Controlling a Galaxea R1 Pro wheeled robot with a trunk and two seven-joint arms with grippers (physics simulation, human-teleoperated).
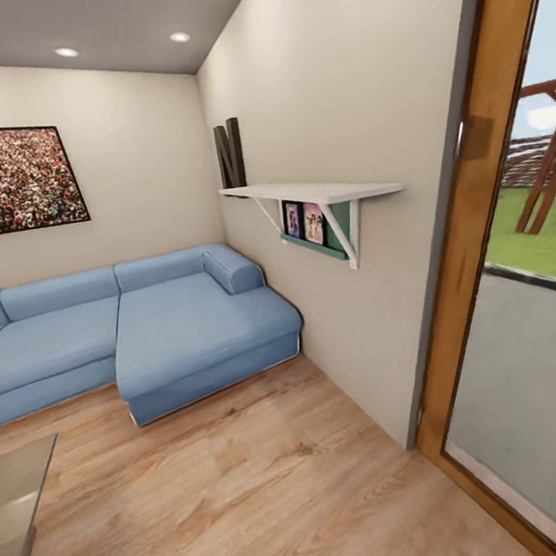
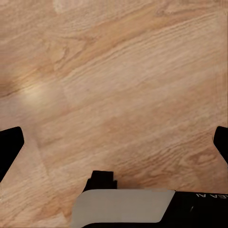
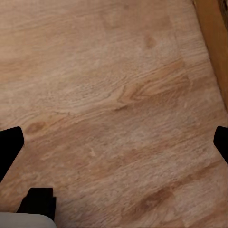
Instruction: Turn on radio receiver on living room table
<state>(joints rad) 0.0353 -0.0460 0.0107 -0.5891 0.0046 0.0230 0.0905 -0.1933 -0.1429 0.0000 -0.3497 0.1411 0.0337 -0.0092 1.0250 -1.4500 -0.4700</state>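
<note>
Facing a blue sofa (image 1: 145, 328), the robot had reached the living room; one coffee table (image 1: 17, 489) corner lay just before the sofa. No radio receiver was in sight. Both grippers (image 2: 114, 142) (image 3: 114, 142) hung wide open, empty, above the floor (image 1: 277, 494).
</note>
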